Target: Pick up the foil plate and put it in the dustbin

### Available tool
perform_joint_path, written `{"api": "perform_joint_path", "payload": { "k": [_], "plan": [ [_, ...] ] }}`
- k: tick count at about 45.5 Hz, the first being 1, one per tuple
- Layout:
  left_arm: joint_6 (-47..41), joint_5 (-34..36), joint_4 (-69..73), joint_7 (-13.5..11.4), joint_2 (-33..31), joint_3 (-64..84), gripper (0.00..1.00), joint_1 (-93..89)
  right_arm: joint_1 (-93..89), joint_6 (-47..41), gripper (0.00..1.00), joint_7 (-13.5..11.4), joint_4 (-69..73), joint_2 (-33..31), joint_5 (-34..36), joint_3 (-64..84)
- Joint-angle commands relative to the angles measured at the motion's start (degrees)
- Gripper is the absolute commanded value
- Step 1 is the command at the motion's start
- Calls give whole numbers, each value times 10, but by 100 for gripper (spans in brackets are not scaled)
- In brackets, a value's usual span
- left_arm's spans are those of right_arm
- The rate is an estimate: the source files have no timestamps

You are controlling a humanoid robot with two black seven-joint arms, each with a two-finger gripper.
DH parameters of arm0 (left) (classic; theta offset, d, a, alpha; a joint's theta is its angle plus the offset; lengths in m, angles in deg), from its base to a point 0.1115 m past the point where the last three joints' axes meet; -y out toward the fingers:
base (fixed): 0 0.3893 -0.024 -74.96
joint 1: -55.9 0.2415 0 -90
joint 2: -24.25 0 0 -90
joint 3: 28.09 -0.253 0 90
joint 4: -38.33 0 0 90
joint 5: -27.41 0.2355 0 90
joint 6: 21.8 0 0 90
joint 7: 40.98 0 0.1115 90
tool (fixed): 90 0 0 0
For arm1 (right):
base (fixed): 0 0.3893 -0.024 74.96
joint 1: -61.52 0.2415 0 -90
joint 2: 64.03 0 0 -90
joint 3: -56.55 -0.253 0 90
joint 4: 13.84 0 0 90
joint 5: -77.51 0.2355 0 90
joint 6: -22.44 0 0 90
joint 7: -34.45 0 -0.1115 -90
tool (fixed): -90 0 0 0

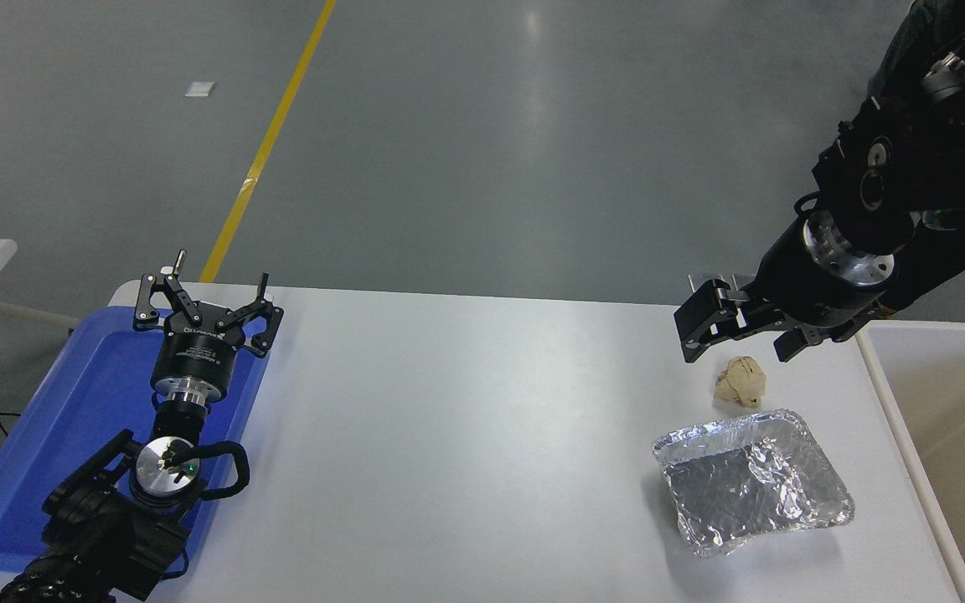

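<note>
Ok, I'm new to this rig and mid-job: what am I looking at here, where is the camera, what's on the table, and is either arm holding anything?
One picture, from a camera high on the robot's head, looking forward and down over the white table. The black arms are the robot's own. The left gripper is parked, open, above a blue tray. The right gripper comes in from the upper right, open and empty, hanging just beyond a crumpled paper ball. Nearer the camera lies the foil plate, flat on the table, untouched. The cream dustbin stands at the table's right edge. Nothing is held yet.
</note>
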Motion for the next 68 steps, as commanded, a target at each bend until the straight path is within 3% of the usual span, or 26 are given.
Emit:
{"api": "perform_joint_path", "payload": {
  "k": [1,37,52,68],
  "plan": [
    [0,0,0,1,0,0,100,0,-7,0,100,1,-6,0,-1,-10],
    [0,0,0,0,1,0,100,0,-27,7,100,0,-22,8,-5,-30],
    [0,0,0,0,1,0,100,0,-152,69,100,0,-75,-119,-162,-33],
    [0,0,0,0,1,0,100,0,-343,192,100,2,-151,-140,-222,-53]
  ]
}}
